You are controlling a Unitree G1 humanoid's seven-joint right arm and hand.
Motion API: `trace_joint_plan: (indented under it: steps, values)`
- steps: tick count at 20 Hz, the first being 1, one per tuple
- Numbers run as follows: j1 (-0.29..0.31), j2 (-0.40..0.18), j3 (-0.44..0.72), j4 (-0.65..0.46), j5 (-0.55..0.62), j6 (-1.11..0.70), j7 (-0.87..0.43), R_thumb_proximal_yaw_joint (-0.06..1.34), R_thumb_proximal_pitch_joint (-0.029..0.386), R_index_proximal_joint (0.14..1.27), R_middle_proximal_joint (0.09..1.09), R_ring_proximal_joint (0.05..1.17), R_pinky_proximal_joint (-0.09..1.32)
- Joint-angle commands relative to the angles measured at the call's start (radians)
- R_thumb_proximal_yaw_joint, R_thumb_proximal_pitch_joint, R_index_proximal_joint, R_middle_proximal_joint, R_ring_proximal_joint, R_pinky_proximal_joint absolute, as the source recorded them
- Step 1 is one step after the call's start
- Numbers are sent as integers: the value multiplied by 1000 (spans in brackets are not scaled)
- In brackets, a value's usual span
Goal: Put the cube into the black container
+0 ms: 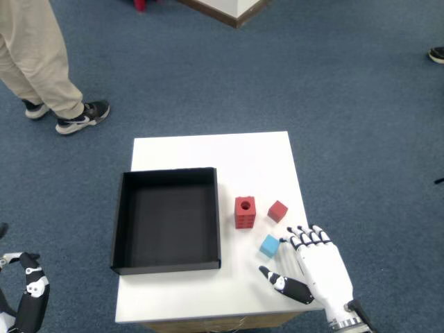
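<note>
Head view, table: a white table point(208, 149) is seen from above on blue carpet, with all the task's things on it.
Head view, black container: the black container point(166, 176) is set on the left part of the table, open-topped and with nothing visible inside.
Head view, cubes: three are seen right of the container: a blue cube point(269, 245), a small red cube point(277, 210) and a red block with a hole point(244, 211). Which one is meant by the task cannot be told from the wording; the blue cube is judged the likely one, being nearest the hand.
Head view, blue cube position: it lies on the table, apart from the container's right wall and below the two red pieces.
Head view, right hand: the right hand point(313, 267) is held over the table's near right corner, palm down, fingers spread and thumb stretched toward the left; nothing is held. The fingertips point(291, 238) are just beside the blue cube, and contact cannot be confirmed.
Head view, other things: a person's legs and shoes point(82, 116) are seen at upper left; part of the other hand point(28, 295) is seen at lower left, off the table.
Step in hand: the approach to the cube is judged to be under way; the grasp is not yet made.
Next move: thumb and fingers would need to be brought around the blue cube and closed, without the red pieces being knocked; a lift and a carry left over the container's wall would then be called for.
</note>
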Motion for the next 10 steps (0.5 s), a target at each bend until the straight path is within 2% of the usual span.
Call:
trace_joint_plan:
  steps: [1,10]
  values:
    - [-31,-7,-20,-23,33,-18,7,219,-19,552,316,316,241]
    - [-74,7,-56,-39,59,-30,55,210,-18,548,304,308,239]
